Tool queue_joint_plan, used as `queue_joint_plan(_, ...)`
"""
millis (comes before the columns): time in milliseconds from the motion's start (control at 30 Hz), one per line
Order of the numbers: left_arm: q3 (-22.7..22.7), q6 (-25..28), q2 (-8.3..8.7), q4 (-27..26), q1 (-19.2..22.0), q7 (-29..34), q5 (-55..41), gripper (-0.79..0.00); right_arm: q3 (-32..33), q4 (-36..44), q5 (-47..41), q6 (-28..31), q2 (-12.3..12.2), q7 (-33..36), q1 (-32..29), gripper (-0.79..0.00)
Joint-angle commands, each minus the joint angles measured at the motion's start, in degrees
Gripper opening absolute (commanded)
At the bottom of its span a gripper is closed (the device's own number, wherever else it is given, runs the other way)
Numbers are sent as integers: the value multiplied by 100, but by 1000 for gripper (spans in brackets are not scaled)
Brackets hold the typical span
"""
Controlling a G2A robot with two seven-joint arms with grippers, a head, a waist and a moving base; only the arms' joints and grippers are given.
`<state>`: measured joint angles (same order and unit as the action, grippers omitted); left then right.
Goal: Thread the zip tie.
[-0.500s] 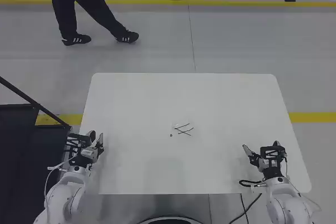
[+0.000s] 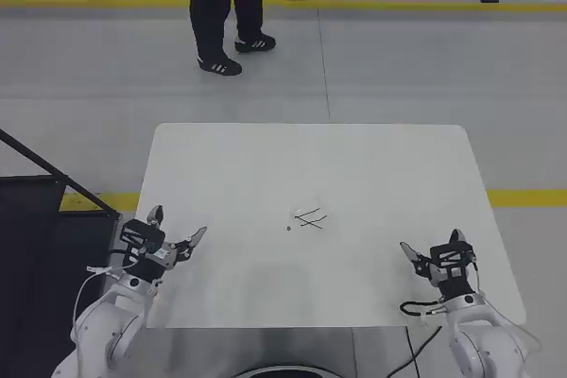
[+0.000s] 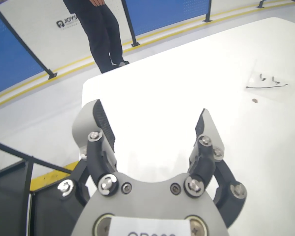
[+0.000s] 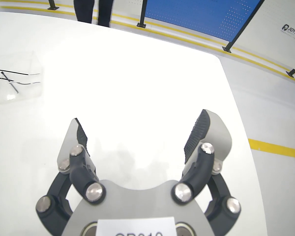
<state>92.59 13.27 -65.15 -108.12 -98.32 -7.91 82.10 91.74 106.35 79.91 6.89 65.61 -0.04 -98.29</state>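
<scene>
While two crossed zip ties (image 2: 311, 220) lie between them, left gripper (image 2: 179, 220) and right gripper (image 2: 430, 240) have fingers wide apart

Table (image 2: 265, 170) was white; zip ties (image 2: 311, 220) black; left gripper (image 3: 150, 105) grey, pads (image 3: 102, 121) black, ribbed; floor stripe (image 2: 539, 197) at right edge yellow.

The left gripper (image 2: 178, 222) is held high on the robot's left side, jaws spread wide and empty, angled inward toward the centre. The right gripper (image 2: 430, 242) sits opposite on the right side, jaws likewise spread apart and empty. The 2 arms are folded back close to the body.
</scene>
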Motion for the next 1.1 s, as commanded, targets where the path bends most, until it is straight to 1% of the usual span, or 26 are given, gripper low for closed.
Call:
queue_joint_plan(0, 4, 297, 24, -51, 50, -167, 225, 0, 26, 167, 76, 192, -13, 48, -17, 0)
queue_joint_plan(200, 42, 1370, 106, -188, 238, -644, 588, 0, 66, 736, 215, 859, -53, 128, -89, 0)
queue_joint_plan(233, 66, 1463, 115, -203, 279, -709, 594, 0, 76, 797, 193, 955, -58, 141, -99, 0)
queue_joint_plan(267, 69, 1518, 114, -205, 305, -833, 455, 0, 118, 829, 204, 945, -61, 235, -119, 0)
queue_joint_plan(300, 67, 1632, 112, -199, 299, -916, 230, 0, 199, 872, 269, 745, -59, 467, -156, 0)
queue_joint_plan(333, 125, 1701, 116, -224, 276, -932, 108, 0, 234, 897, 299, 631, -57, 559, -168, 0)
queue_joint_plan(700, 75, 1659, 111, -181, 310, -856, 65, 0, 225, 883, 287, 615, -54, 545, -160, 0)
queue_joint_plan(767, -56, 1547, 104, -100, 501, -585, 188, 0, 119, 866, 437, 702, -55, 521, -96, 0)
queue_joint_plan(800, -163, 1653, 104, -83, 623, -483, 182, 0, 54, 865, 510, 762, -56, 520, -46, 0)
queue_joint_plan(900, -392, 1994, 115, -23, 1023, -129, 273, 0, -151, 888, 754, 868, -55, 548, 125, 0)
queue_joint_plan(967, -604, 2389, 126, 38, 1346, 112, 356, 0, -282, 896, 887, 974, -56, 491, 217, 0)
queue_joint_plan(1067, -891, 2840, 133, 179, 1836, 499, 441, 0, -481, 876, 1382, 1157, -70, 596, 349, 0)
